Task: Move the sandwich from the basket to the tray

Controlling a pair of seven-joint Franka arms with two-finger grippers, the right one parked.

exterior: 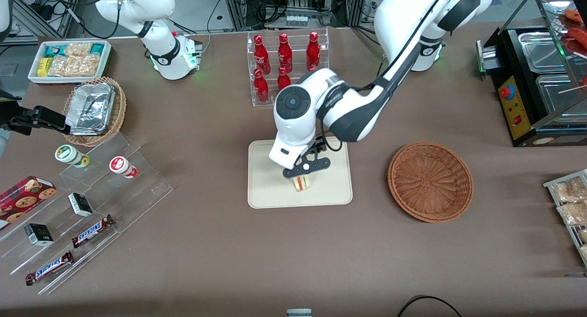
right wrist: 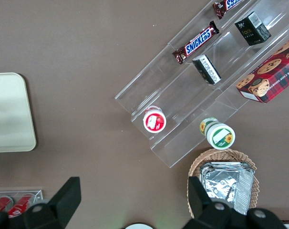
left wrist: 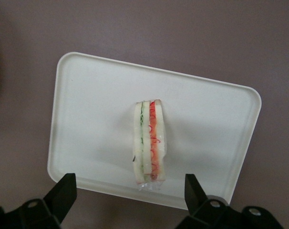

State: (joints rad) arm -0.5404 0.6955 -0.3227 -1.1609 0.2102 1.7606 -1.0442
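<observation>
One sandwich (left wrist: 149, 145) lies on the single tray (exterior: 270, 195), inside its rim near the middle, the hand (exterior: 305, 170) open above it, one basket (exterior: 430, 181) apart on bare counter (exterior: 293, 253).

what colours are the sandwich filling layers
Green and red-orange stripes between white bread on the sandwich, clearest in the left wrist view.

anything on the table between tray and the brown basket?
No, bare brown tabletop lies between the tray and the basket, per the front view. The open gripper hangs above the sandwich.
</observation>
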